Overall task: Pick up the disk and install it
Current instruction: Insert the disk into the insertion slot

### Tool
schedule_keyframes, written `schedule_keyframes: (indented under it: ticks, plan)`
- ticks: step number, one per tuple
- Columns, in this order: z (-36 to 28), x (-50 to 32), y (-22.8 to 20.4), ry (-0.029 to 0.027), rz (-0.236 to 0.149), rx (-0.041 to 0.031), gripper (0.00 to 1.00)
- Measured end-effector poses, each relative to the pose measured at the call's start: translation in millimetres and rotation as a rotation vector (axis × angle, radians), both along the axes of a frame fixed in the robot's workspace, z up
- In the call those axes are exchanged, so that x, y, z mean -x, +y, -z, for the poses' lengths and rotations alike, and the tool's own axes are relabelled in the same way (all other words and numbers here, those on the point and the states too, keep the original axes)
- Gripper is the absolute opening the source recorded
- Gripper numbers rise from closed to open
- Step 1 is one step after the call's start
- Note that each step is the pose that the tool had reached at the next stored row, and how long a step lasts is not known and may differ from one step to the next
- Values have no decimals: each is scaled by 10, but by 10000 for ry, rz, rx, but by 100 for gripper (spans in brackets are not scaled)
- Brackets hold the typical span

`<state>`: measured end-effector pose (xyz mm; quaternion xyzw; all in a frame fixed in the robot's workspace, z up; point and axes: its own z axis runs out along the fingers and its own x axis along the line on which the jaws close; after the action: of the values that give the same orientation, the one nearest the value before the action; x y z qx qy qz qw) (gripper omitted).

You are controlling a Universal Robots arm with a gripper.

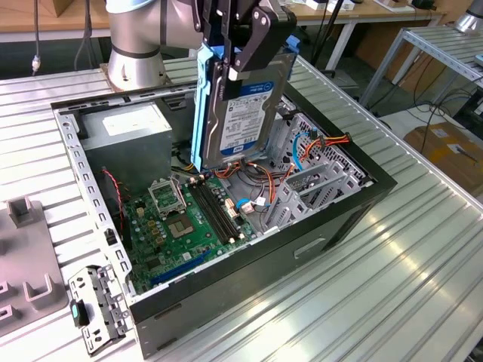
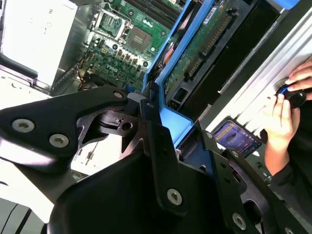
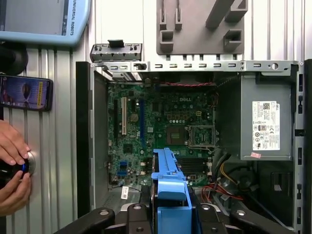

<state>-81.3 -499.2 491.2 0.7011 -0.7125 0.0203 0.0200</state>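
1. Black fingers (image 1: 256,45) are clamped on the upper end of the disk (image 1: 245,113). It hangs from them on edge, nearly upright, with its white label facing the exterior view.
2. A blue carrier (image 1: 200,98) wraps the disk's sides, and in the first wrist view this carrier (image 3: 170,190) runs straight out from between the fingers.
3. Picking up looks done, since the disk is off every surface I can see and is carried over the open computer case (image 1: 317,234).
4. Installing is not done. The disk's lower edge hangs just over a tangle of orange cables (image 1: 332,141), and I cannot tell whether it touches them.
5. Below the fingers and toward the exterior view's right stands a grey metal drive cage (image 1: 317,181), and the disk is not seated in it.
6. Further below, toward the exterior view's left, lies the green motherboard (image 1: 181,226). Beyond it the grey power supply (image 1: 124,128) sits in the case corner.
7. The case rests on a ribbed aluminium counter (image 1: 392,286).
8. Well apart from the fingers on that counter lie a loose metal bracket (image 1: 94,309) and a grey fixture block (image 1: 23,249).
9. Outside the case wall, a person's hands (image 3: 12,170) rest on a round control, with a phone (image 3: 27,92) just beside them.
10. Farthest off are the robot's base (image 1: 136,53), more tables, and a cardboard box (image 1: 445,147) on the floor.
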Motion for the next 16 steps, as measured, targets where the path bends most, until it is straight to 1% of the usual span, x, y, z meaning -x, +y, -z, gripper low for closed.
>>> schedule_keyframes:
  ticks: [2,4,6,9,15,16]
  plan:
    - [1,-9,-12,0,0,-1,37]
    - [2,-44,-15,-1,0,-1,37]
    - [4,-101,-17,0,0,-1,37]
    - [6,-143,-17,-1,0,-1,37]
    - [13,-285,-17,0,0,2,37]
    - [14,-323,-17,0,0,3,37]
